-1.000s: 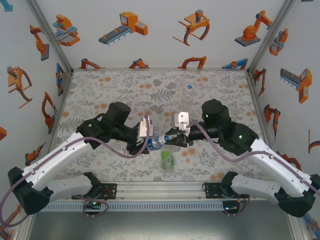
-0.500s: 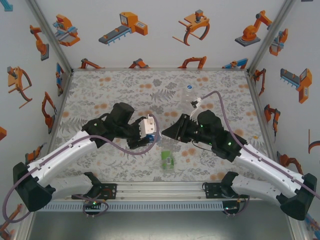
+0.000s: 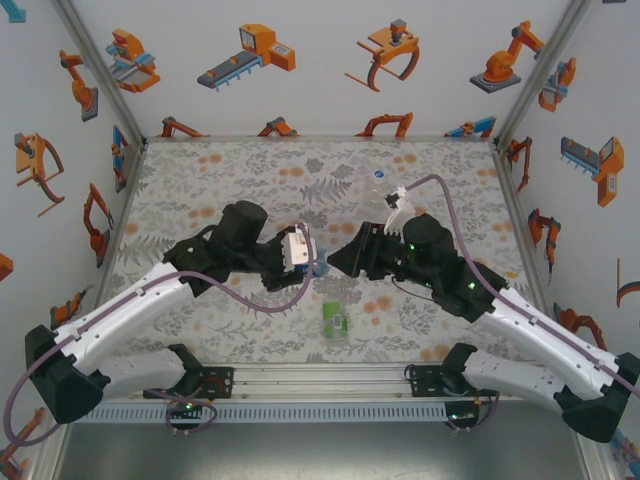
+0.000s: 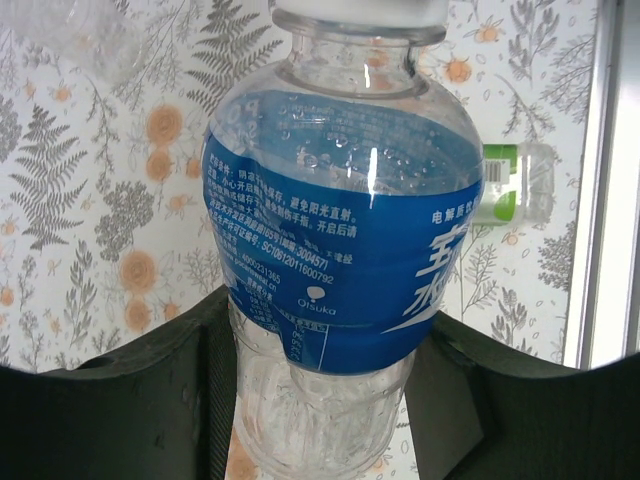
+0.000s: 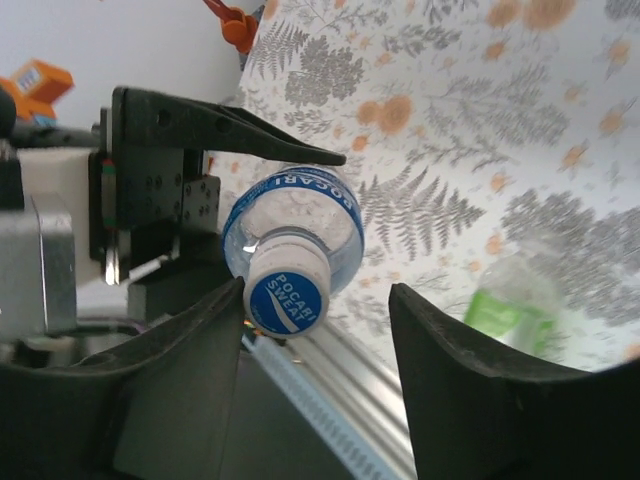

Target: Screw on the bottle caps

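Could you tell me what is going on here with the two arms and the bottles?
The left hand is shut on the blue-labelled bottle, holding it on its side above the table. A white cap sits on its neck. The right hand faces it with jaws open, the cap between its fingers. How tightly it is screwed on I cannot tell. A green-labelled bottle and a plain clear bottle are on the table, apart from both hands.
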Tool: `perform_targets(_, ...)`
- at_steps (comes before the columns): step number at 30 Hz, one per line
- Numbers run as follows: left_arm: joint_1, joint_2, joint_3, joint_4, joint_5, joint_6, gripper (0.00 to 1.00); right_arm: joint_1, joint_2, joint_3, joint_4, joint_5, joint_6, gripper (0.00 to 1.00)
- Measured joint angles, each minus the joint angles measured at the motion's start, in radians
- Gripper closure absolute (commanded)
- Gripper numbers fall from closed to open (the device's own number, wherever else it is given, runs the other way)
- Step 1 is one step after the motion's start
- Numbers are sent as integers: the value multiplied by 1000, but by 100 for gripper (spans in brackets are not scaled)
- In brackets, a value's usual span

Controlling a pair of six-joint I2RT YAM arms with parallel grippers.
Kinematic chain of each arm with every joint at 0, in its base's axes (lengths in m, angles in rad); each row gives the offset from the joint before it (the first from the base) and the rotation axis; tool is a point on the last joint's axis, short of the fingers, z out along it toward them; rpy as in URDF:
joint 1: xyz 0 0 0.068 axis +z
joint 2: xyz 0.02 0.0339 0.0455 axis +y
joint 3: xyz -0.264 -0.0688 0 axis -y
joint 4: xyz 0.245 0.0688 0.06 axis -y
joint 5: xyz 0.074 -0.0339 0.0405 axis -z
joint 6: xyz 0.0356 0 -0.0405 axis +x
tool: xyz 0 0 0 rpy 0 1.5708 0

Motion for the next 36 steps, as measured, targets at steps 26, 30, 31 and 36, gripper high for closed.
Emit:
perform_targets(26,-7,-64,43,-147,176,0,100,0,43,211,-189,-607,-1361,51)
perform_targets(30,-7,-65,43,-151,179,0,100,2,53,211,-185,-632,-1384,55)
perform_targets(31,-7,-65,43,-153,180,0,100,3,55,211,-185,-636,-1388,56)
perform_targets(36,-8,-72,43,-162,180,0,100,3,64,211,-180,-639,-1394,58)
